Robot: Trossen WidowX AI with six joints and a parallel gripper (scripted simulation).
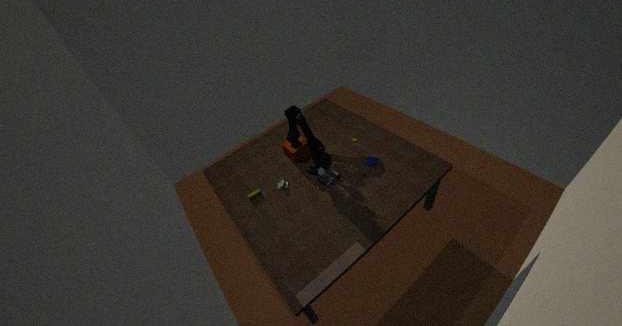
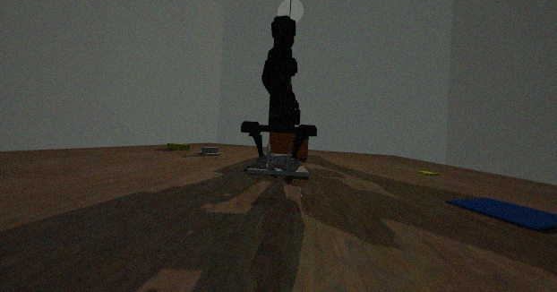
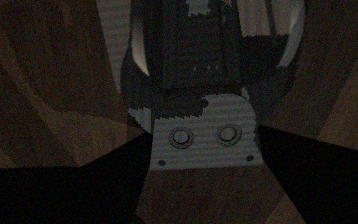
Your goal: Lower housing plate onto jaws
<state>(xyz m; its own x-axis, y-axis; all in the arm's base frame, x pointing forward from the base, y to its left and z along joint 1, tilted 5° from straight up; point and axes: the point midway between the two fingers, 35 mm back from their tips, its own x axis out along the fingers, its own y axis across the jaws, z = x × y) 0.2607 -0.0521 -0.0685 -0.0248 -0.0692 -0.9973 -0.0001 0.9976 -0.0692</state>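
My claw (image 1: 322,171) (image 2: 278,157) (image 3: 200,132) points down over the tabletop (image 1: 280,231) (image 2: 430,256) (image 3: 20,80), its two black fingers set well apart and pinching what looks like the housing plate (image 3: 205,152) by its sides. In my wrist view that grey plate shows two ringed round studs side by side, with a small dark hole near each of its lower corners. Just beyond it sits the darker grey assembly (image 1: 328,177) (image 3: 195,65), a curved, light-catching piece on either side of it. From outside I see a flat grey slab (image 2: 278,172) low beneath my fingertips; whether the plate is seated level on the jaw stubs I cannot tell, for the light is poor and my own shadow falls across it all

Behind the work stands my orange base (image 1: 288,149) (image 2: 303,150). To one side lie a small pale grey part (image 1: 283,184) (image 2: 209,150) and, farther off, a yellow block (image 1: 254,194) (image 2: 178,147); to the other, a flat blue square (image 1: 371,161) (image 2: 506,212) and a little yellow piece (image 1: 354,139) (image 2: 428,173). A pale strip (image 1: 331,272) runs along the tabletop's edge
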